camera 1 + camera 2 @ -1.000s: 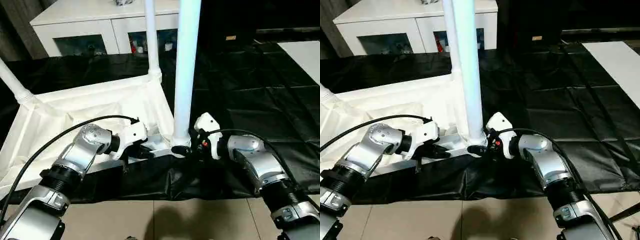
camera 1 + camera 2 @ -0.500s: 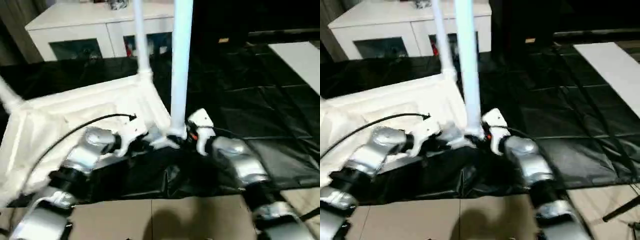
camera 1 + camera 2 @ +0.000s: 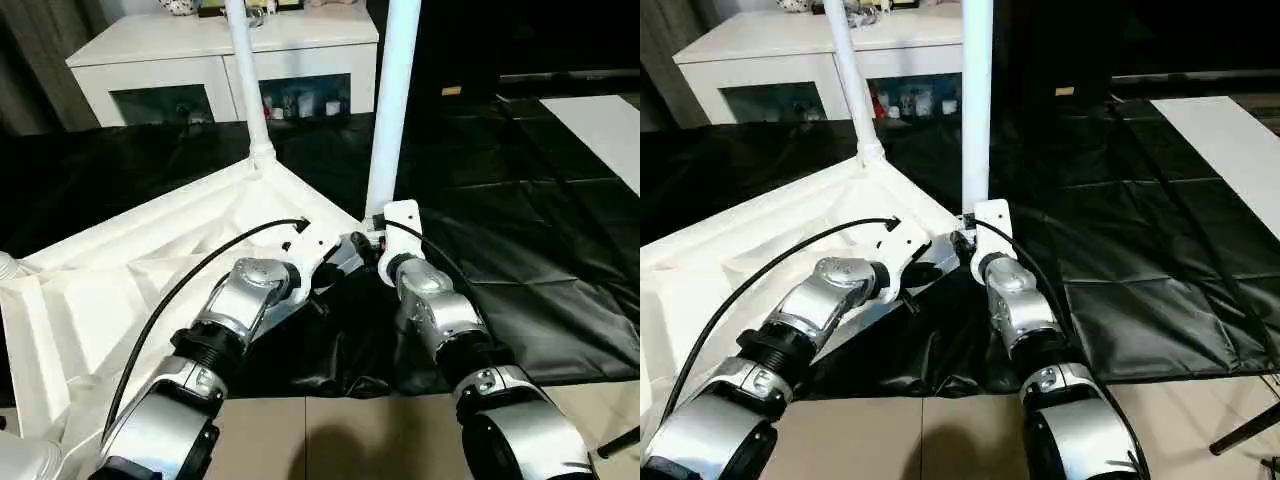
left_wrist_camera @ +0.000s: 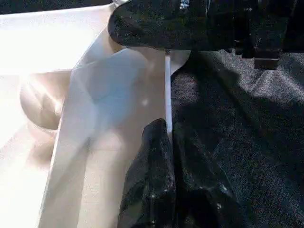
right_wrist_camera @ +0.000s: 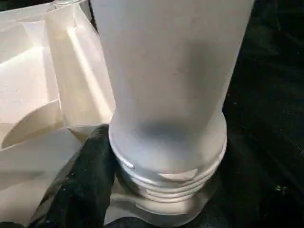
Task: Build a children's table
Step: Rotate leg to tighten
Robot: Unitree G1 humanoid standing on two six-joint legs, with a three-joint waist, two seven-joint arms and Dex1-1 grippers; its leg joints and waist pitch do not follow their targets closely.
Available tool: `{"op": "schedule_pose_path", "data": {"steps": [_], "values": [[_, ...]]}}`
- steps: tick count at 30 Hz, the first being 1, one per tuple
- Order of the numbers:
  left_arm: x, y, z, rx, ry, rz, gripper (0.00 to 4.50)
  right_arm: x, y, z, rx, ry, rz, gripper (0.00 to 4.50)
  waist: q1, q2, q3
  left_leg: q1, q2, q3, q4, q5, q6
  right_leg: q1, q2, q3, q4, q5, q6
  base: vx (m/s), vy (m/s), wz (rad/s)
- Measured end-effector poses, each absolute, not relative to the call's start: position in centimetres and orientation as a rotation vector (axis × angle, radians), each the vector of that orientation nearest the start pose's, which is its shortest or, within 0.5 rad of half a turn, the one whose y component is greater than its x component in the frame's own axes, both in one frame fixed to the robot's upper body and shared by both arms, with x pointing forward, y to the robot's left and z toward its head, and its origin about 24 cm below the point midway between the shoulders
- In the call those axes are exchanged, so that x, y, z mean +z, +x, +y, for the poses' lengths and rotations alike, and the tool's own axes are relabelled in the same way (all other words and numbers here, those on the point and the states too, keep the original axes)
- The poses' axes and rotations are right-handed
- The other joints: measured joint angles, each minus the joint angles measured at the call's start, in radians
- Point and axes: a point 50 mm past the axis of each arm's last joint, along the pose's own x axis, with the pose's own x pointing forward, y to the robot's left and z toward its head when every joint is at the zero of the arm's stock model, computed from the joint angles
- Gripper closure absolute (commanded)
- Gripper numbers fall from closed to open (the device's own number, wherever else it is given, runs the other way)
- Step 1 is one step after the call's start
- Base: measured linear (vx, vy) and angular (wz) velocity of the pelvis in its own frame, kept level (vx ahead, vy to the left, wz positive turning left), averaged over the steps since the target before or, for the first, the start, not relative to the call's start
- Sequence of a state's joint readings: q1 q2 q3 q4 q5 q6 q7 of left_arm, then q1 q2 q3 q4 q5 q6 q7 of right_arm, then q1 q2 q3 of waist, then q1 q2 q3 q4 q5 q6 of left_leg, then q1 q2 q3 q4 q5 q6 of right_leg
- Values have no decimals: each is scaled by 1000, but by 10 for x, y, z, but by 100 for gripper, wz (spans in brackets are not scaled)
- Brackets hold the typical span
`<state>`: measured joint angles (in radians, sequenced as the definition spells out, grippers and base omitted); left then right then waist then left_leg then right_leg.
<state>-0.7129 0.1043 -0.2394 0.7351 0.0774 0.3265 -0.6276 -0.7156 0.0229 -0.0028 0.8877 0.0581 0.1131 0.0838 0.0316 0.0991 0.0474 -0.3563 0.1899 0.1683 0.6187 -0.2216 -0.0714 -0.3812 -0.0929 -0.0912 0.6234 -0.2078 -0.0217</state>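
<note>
I am looking down over my two silver arms at the white tabletop (image 3: 120, 290), which is lying upside down on a black sheet (image 3: 520, 260) on the floor, with its ribs facing up.

Closest to me, both arms are reaching to the near right corner of the tabletop. My left gripper (image 4: 167, 137) is sitting right at the thin edge of that corner. Its two black fingers are pressed tight together, and I cannot tell if the edge is pinched between them. My right gripper (image 3: 368, 243) is sitting at the bottom of the near leg (image 3: 392, 100). Its fingers are spread around the fat end of the leg. One black finger (image 5: 80, 185) is touching the leg where the screw rings are showing. Some of those rings are sticking out above the round hole in the corner.

The near leg is standing straight up from that corner.

Farther away, another leg (image 3: 244, 70) is standing up from the far right corner of the tabletop. A third leg (image 3: 8, 266) is poking out at the left side of the tabletop.

Behind the black sheet, a white cabinet (image 3: 200, 60) with dark glass doors is standing by the wall. A flat white board (image 3: 600, 125) is lying on the sheet, far over on the right.
</note>
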Motion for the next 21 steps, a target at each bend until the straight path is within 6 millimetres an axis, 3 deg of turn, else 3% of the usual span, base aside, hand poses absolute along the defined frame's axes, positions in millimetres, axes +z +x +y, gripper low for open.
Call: {"op": "schedule_pose_path", "data": {"steps": [5,9,16,21], "values": [[46,348,85,-845,337,470,450,40,360,-80,322,24,297,62,-4,0,0,-4,0,0,-1,0,0,-3,0,-1,0,2,4,0,0,0],[49,349,88,-869,349,459,450,44,361,-87,366,3,275,62,-2,0,0,-12,1,0,-3,3,6,-11,0,-2,-1,2,4,0,0,0],[52,334,121,-1094,428,447,450,54,342,-124,744,-250,217,62,11,3,-1,-21,1,-1,-1,7,13,-21,0,-4,-3,2,4,0,0,0],[54,326,127,-1215,470,452,450,59,333,-128,896,-312,206,62,27,6,0,-23,2,0,3,7,12,-21,-1,-4,-2,2,4,0,0,0]]}}
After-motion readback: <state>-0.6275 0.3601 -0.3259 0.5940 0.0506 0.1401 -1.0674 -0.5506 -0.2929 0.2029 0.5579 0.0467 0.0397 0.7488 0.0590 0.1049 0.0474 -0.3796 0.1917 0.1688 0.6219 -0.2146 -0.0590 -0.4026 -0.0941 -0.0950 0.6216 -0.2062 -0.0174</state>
